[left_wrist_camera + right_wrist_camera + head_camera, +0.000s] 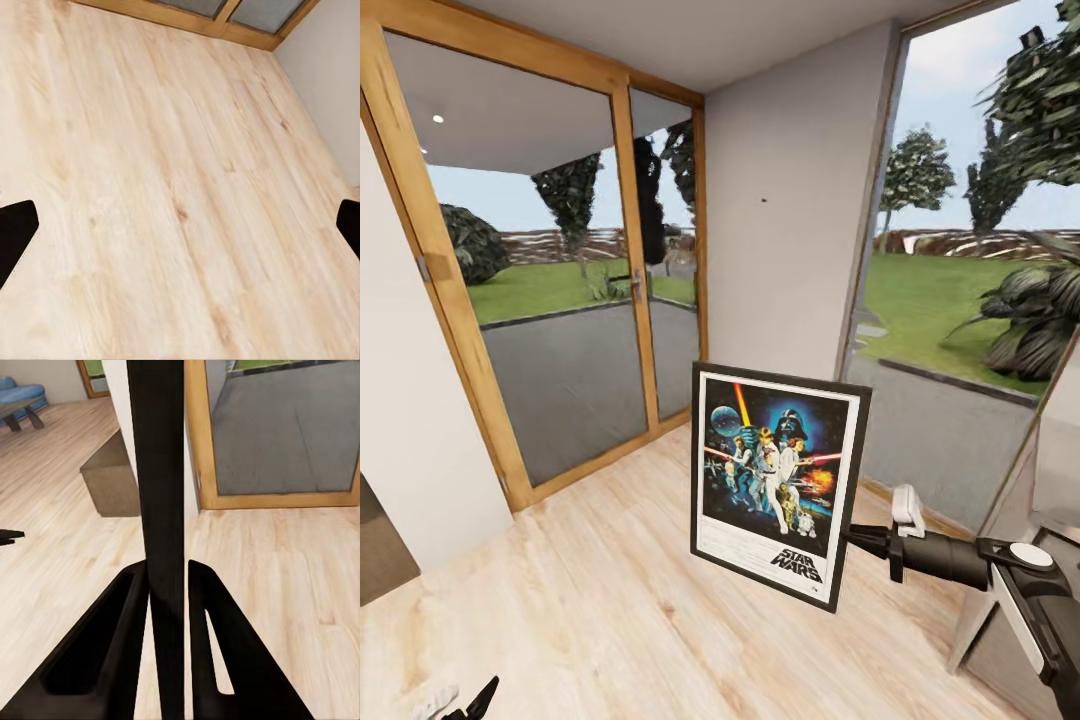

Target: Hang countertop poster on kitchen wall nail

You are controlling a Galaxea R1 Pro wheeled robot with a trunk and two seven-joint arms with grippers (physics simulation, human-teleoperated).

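The poster (pixel 775 480) hangs upright above the wood floor, Star Wars artwork facing me, slightly tilted. My right gripper (pixel 855 540) is shut on its right edge near the lower corner. In the right wrist view the frame shows edge-on as a black strip (pixel 157 472) clamped between the two fingers (pixel 120 660). A tiny dark wall nail (pixel 764 200) projects from the plain grey wall panel straight ahead, well above the poster. My left gripper (pixel 465 702) is low at the front left, open over bare floor (pixel 180 229). The kitchen countertop is out of view.
Wood-framed glass doors (pixel 560 300) stand left of the nail wall, and a tall window (pixel 960 300) to its right. A white wall (pixel 410 450) closes the left side. A pale grey unit (pixel 1050 470) stands close on the right. The wood floor (pixel 610 560) lies open ahead.
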